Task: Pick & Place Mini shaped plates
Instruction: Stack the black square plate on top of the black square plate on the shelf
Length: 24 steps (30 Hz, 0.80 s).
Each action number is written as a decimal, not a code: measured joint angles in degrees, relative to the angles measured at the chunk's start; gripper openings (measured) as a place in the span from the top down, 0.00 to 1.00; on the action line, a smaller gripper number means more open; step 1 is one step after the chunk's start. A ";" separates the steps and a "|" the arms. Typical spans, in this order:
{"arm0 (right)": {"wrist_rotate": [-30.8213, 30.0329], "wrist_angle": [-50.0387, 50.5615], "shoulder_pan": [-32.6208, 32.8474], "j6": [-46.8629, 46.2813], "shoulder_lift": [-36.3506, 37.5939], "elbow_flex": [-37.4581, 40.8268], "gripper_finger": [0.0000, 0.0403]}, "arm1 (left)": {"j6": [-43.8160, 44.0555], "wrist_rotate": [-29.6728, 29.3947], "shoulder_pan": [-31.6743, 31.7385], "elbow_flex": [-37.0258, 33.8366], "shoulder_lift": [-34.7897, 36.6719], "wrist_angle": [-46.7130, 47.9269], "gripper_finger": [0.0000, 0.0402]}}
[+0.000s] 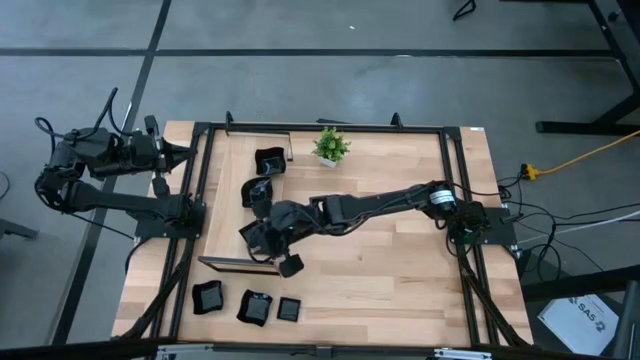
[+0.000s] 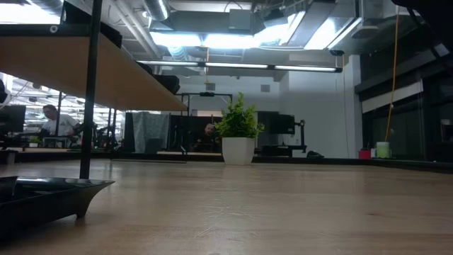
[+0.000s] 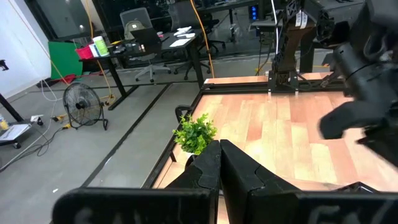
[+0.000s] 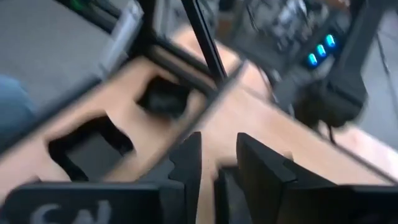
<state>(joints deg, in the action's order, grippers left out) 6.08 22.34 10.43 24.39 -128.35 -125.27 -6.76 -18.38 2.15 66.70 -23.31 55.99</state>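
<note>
Plates lay scattered: we noted three glossy black mini plates [image 1: 248, 304] in a row along the table's [image 1: 400, 270] near edge, roughly square, no clear long axis, and two more [image 1: 268, 160] near the potted plant [image 1: 330, 145]. We saw the right gripper [image 1: 272, 240] mid-table, jaws partly apart, nothing visibly held. We saw the left gripper [image 3: 219, 163] parked off the table's left side, jaws closed, empty.

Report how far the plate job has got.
Three black plates lie in a row at the table's near edge, apparently still to be placed. The right gripper is mid-table over more plates, its fingers parted, nothing visibly held. Left gripper waits shut beside the table.
</note>
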 joint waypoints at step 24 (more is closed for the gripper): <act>2.57 32.34 3.85 -12.19 6.03 0.00 0.98 | 0.00 -0.01 0.02 0.00 -0.02 -0.02 0.99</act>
<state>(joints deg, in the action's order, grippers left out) 8.65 54.67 14.29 12.20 -122.33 -125.27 -6.77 -18.39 2.17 66.70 -23.33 55.96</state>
